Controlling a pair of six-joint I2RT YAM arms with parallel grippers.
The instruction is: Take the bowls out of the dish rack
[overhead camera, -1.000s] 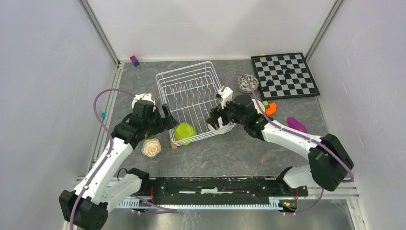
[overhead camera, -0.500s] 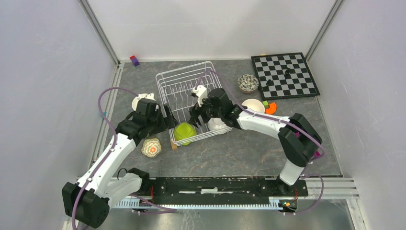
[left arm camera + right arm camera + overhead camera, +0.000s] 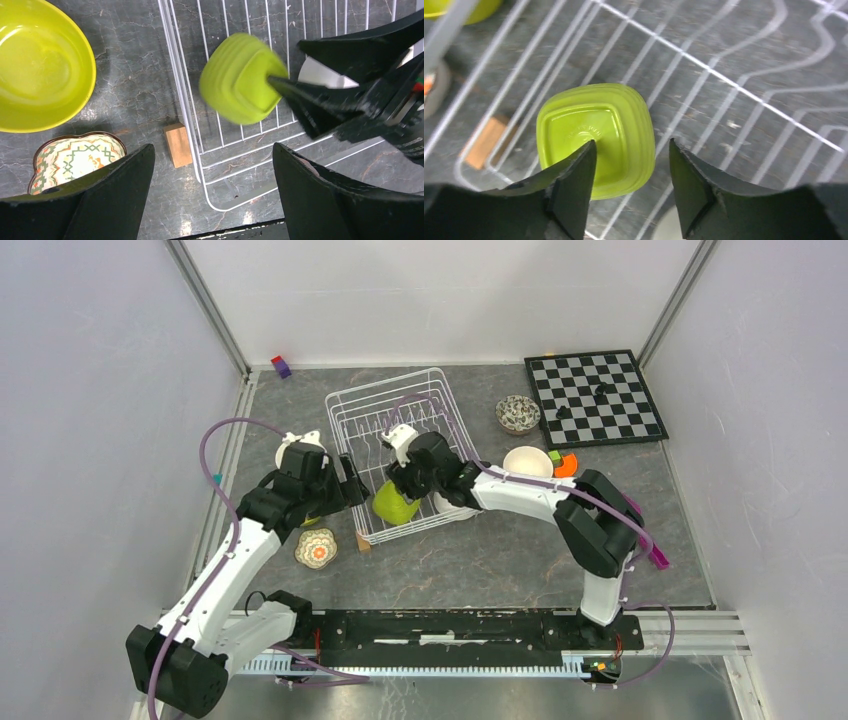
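Lime bowl [image 3: 596,140] lies tilted in the near-left corner of the dish rack [image 3: 372,418], base towards the right hand [image 3: 632,145]. That hand is nearer, fingers apart astride the bowl's edge; clamped or not, cannot tell. Left hand [image 3: 212,150] spread wide, empty, just beside the rack.

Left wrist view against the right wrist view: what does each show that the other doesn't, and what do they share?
Left wrist only: the inside of a second lime green bowl sitting open side up on the table outside the rack, the design of the patterned bowl, and the right gripper seen from outside. Right wrist only: the moulded square underside of the lime green bowl in the rack, seen head-on past its own fingers. Both: that bowl, the wires of the dish rack and the wooden block.
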